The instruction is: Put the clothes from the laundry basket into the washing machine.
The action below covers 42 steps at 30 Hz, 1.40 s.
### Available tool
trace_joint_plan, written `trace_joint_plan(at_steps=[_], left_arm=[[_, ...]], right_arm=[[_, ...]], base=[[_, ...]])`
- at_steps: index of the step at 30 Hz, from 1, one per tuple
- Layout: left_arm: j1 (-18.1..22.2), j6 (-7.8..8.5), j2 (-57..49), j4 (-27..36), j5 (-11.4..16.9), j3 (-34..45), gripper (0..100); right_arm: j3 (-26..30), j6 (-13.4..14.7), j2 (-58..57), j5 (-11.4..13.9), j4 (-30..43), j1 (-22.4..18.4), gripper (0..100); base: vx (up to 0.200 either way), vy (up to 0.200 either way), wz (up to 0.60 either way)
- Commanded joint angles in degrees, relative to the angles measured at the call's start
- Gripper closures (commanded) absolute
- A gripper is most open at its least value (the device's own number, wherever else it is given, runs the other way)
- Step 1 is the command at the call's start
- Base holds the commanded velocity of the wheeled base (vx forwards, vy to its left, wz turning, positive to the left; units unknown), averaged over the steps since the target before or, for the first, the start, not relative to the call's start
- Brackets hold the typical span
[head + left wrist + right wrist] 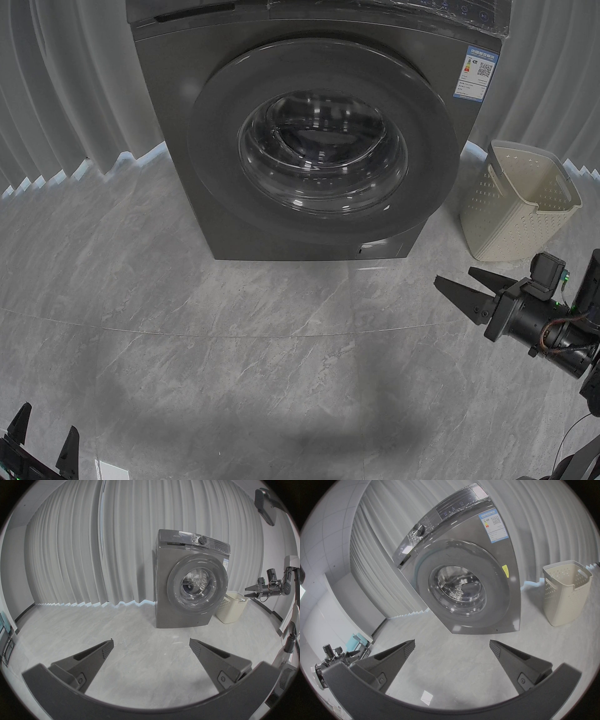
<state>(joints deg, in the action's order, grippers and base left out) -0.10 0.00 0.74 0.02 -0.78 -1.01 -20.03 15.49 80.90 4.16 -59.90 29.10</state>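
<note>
Washing machine [312, 137] at 12 o'clock, door closed. Laundry basket [519, 206] upright on the floor at 2 o'clock, just beside the machine. My right gripper [455, 275] at 4 o'clock, near the basket, fingers spread, holding nothing. My left gripper [49, 417] at 8 o'clock, fingers spread too.

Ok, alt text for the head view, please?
A grey washing machine stands ahead, its round door shut. A cream laundry basket stands beside it on the robot's right, with the right gripper nearby, jaws open.

R pincer [453, 274]: black wedge fingers [462, 299], screw [522, 680] at base; black cyl. wrist [531, 319], brown cable [553, 328], cam [548, 270] on top.
</note>
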Motion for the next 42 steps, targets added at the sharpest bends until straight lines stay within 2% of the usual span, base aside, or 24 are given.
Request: trace_joint_plan(at_steps=[1,6,15,18,22,27,32,39,42], left_arm=[[0.0,-0.18,-0.6,0.0,0.0,1.0,0],[0.0,-1.23,-0.5,0.0,0.2,1.0,0],[0.0,-1.05,-0.5,0.0,0.1,1.0,0],[0.0,-0.18,-0.5,0.0,0.1,1.0,0],[0.0,-1.05,-0.5,0.0,-0.1,1.0,0],[0.0,-0.88,-0.5,0.0,0.0,1.0,0],[0.0,-0.62,-0.5,0.0,0.0,1.0,0],[0.0,-1.32,-0.5,0.0,-0.1,1.0,0],[0.0,-1.05,-0.5,0.0,-0.1,1.0,0]], right_arm=[[-0.6,0.1,3.4,0.0,-1.4,0.4,0],[-1.2,0.1,3.3,0.0,-2.1,0.4,0],[-3.1,0.1,3.4,0.0,-2.1,0.4,0],[-3.8,0.1,3.5,0.0,-2.1,0.4,0],[-4.1,0.1,3.9,0.0,-2.1,0.6,0],[-3.4,0.2,3.6,0.0,-2.1,1.6,0],[-3.3,1.0,3.1,0.1,-2.1,2.8,0],[-2.7,1.6,2.6,0.1,-2.2,6.1,0],[-2.7,1.6,3.0,0.1,-4.3,6.5,0]], base=[[0.2,0.0,0.0],[0.2,0.0,0.0],[0.2,0.0,0.0],[0.0,0.0,0.0],[0.0,-0.05,0.0],[0.0,-0.2,0.0],[0.0,0.0,0.0],[0.0,0.0,0.0],[0.2,0.0,0.0]])
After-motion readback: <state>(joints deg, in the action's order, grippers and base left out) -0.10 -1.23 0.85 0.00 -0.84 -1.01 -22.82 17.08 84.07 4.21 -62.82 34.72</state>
